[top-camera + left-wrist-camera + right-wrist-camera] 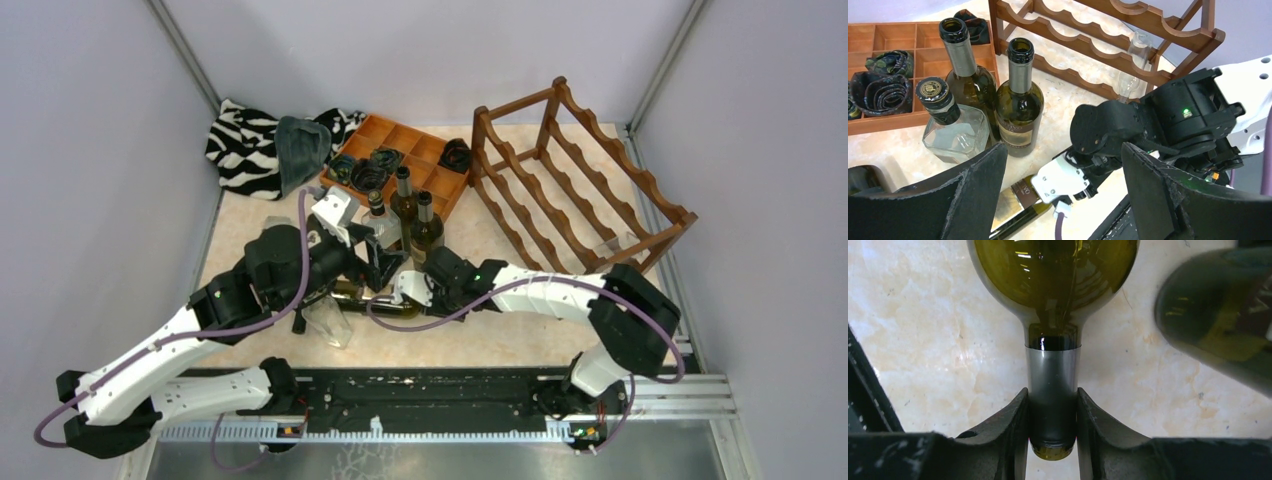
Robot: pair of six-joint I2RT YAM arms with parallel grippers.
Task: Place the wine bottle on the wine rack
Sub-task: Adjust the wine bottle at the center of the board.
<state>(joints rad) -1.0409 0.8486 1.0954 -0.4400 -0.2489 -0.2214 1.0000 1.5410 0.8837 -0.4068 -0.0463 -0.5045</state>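
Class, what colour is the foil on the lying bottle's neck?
On the wine bottle, the foil is silver-grey; right wrist view shows it best.

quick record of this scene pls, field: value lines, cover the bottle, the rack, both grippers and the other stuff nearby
target: wine bottle, lying on its side on the table
right gripper: shut on the wine bottle's foil-wrapped neck
left gripper: open, holding nothing
wine rack: far right side, a clear glass bottle seen on it
nearby: two green bottles and a clear square bottle, all upright beside the compartment tray
task state: bottle gripped, not yet on the rack
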